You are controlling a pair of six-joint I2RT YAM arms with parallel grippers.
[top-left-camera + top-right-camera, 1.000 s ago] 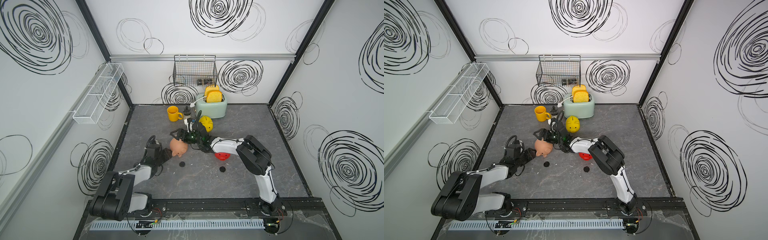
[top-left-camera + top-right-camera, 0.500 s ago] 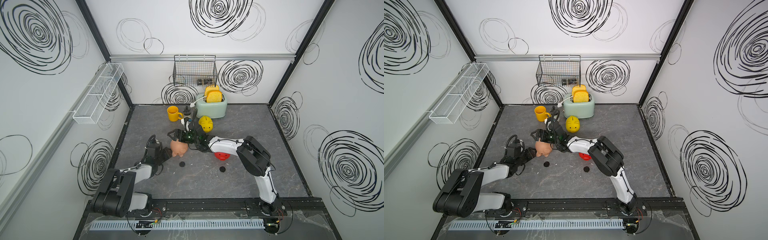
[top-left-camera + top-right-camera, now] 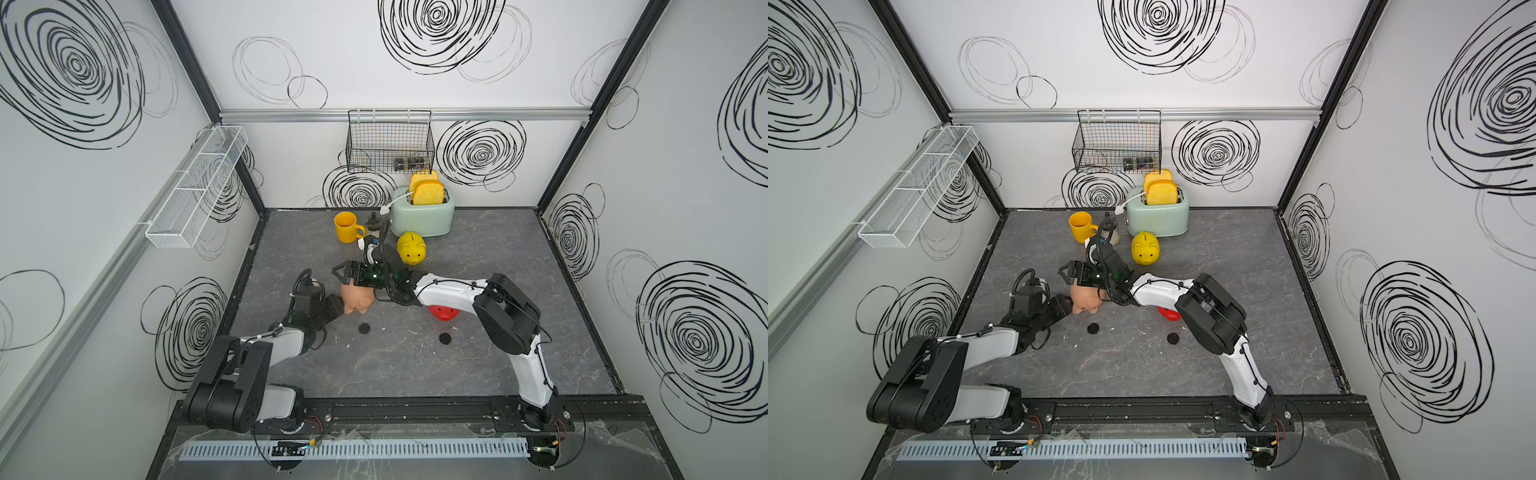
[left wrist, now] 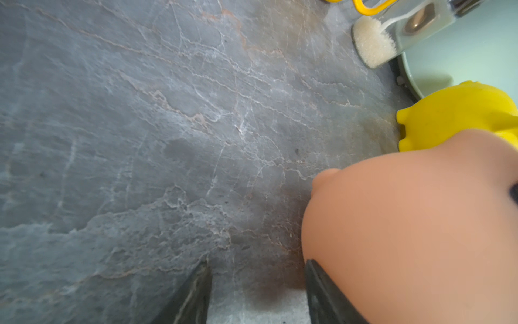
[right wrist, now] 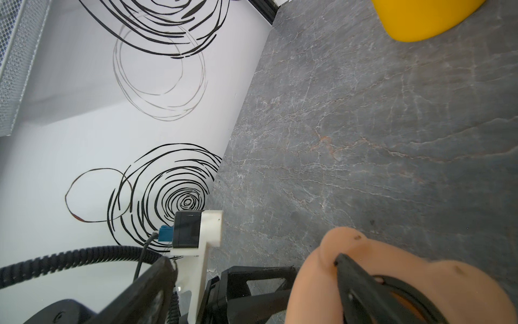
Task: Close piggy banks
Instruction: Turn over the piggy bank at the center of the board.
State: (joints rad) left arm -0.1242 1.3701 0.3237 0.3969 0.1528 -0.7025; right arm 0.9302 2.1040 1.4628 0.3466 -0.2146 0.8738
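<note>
Both grippers stand open, empty, at the pink pig [image 3: 356, 297], 9 o'clock of table [image 3: 415, 374] centre: left gripper [image 3: 336, 307] touches its 8 o'clock side, right gripper [image 3: 341, 275] reaches over it from 3 o'clock.

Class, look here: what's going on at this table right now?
Both arms are at the pink piggy bank near the middle of the table. The left gripper, jaws apart and empty, presses one finger against its side; the right gripper, wide open, rests a finger on it. Two black plugs lie loose on the table. The yellow piggy bank and red piggy bank sit apart, unheld.
</note>
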